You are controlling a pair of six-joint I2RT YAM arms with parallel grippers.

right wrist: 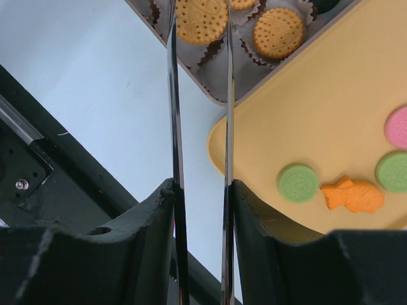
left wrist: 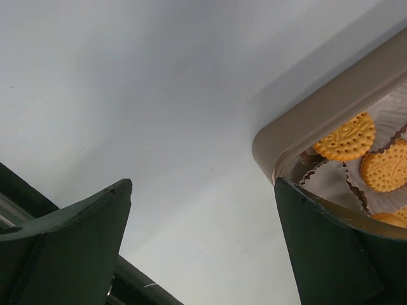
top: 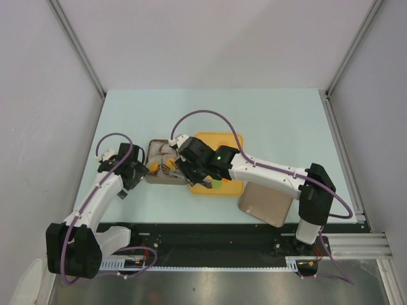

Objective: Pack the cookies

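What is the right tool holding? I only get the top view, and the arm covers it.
Observer: The right tool is clamped on metal tongs, whose blades straddle a tan cookie at the box.
Operator: Any cookies on the yellow tray?
Observer: Two green cookies, a pink cookie, an orange fish-shaped cookie.
Operator: And the left tool?
Observer: Open, empty, one finger by the box's corner.

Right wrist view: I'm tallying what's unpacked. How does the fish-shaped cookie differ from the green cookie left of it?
Colour: the fish-shaped cookie is orange, the green cookie green. Shape: the fish-shaped cookie has a fish outline, the green cookie is round. Both lie flat on the yellow tray.
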